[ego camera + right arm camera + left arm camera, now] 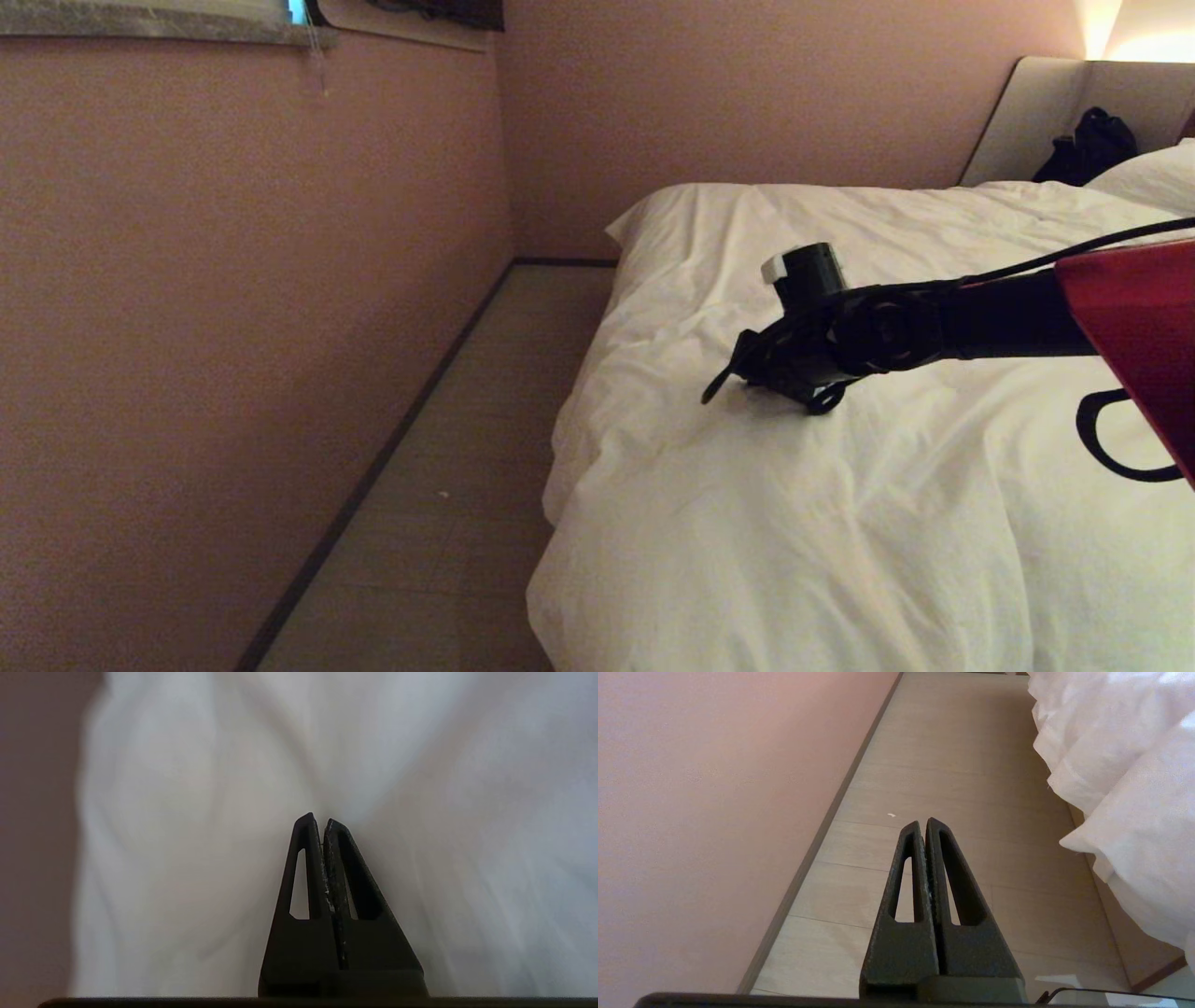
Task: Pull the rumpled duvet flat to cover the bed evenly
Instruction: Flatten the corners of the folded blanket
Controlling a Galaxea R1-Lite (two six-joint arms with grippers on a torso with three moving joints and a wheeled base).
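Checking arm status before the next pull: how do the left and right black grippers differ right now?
The right gripper is stretched out over the puffy white duvet, its tips against the wrinkled cloth; the left gripper hangs over the pale plank floor beside the bed, touching nothing. Only the right shows in the head view. Both are shut.

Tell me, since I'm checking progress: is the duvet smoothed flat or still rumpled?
Still rumpled. The duvet covers the bed's near side but shows creases and folds around the right gripper, which is shut.

Open floor strip [448, 485] between pink wall [233, 327] and overhanging duvet [794, 523]; black bag [1088, 145] and pillow [1153, 177] crowd the headboard end.
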